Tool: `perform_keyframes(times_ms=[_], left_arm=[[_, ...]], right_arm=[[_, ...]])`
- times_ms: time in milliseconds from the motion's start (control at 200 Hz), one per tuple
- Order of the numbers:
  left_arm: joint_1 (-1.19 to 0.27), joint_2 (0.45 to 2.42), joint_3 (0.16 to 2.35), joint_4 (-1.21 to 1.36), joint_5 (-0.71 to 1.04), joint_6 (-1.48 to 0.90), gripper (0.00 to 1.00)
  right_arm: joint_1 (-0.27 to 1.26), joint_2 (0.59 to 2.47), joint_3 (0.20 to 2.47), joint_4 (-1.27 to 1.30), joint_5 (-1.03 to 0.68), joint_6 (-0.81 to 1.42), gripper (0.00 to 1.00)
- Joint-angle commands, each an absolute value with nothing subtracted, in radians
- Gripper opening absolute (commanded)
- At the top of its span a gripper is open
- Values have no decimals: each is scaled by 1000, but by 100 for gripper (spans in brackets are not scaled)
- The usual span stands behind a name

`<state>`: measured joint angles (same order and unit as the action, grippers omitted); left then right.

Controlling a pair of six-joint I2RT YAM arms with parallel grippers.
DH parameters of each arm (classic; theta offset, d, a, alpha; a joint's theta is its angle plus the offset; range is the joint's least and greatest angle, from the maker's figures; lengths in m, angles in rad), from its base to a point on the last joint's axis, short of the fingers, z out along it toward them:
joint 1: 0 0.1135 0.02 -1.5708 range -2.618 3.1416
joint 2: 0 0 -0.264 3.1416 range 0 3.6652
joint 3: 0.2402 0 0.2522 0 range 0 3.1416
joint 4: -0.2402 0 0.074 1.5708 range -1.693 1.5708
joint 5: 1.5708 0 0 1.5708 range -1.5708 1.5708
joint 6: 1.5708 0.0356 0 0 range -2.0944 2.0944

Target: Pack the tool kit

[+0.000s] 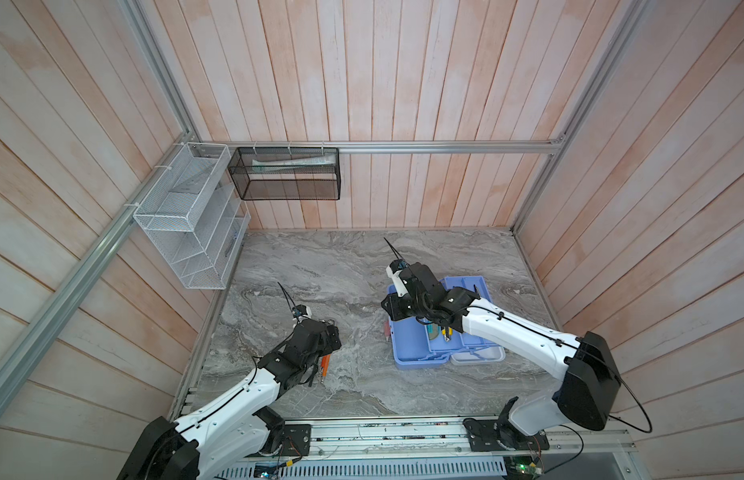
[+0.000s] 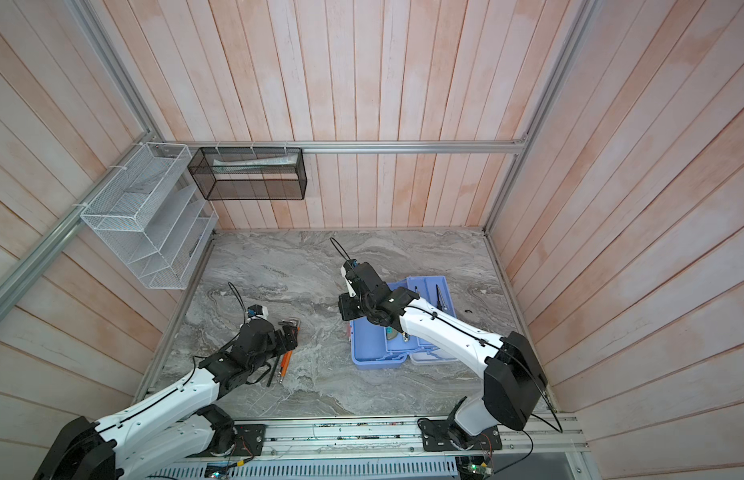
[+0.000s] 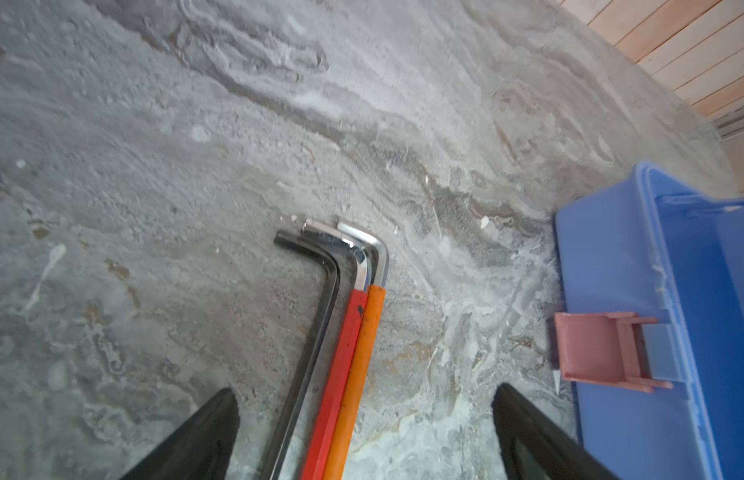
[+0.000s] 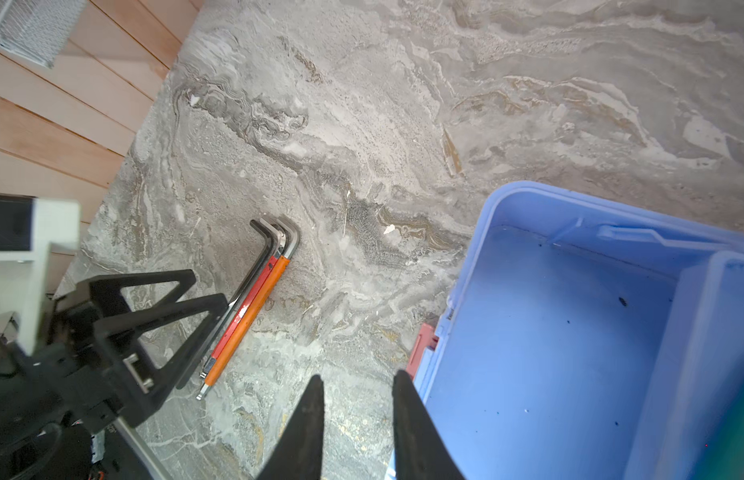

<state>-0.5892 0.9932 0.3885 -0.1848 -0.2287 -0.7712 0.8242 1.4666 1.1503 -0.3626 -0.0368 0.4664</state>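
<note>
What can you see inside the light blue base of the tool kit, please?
The base shows a bare floor with only a few dark specks. In a top view the right arm covers part of it and of its tray, so anything beneath is hidden.

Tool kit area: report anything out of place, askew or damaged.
Three hex keys lie bundled on the table, outside the open tool kit, under the open left end effector. The pink latch sticks out unfastened. Nothing looks spilled or damaged.
</note>
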Motion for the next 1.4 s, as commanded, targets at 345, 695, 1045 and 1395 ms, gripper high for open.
perform_keyframes(times_ms=[345, 695, 1045, 1395], left_arm=[[-721, 1052, 359, -223, -297, -956, 97], [-741, 1089, 332, -180, -293, -980, 97], [-778, 1076, 301, -105, -267, -929, 97], [-841, 1076, 322, 1, -273, -920, 97]], right_arm=[[726, 1240, 996, -278, -69, 489, 28], [716, 1218, 974, -288, -80, 497, 28], [715, 1250, 977, -297, -86, 484, 28], [680, 1309, 1017, -310, -108, 425, 29]])
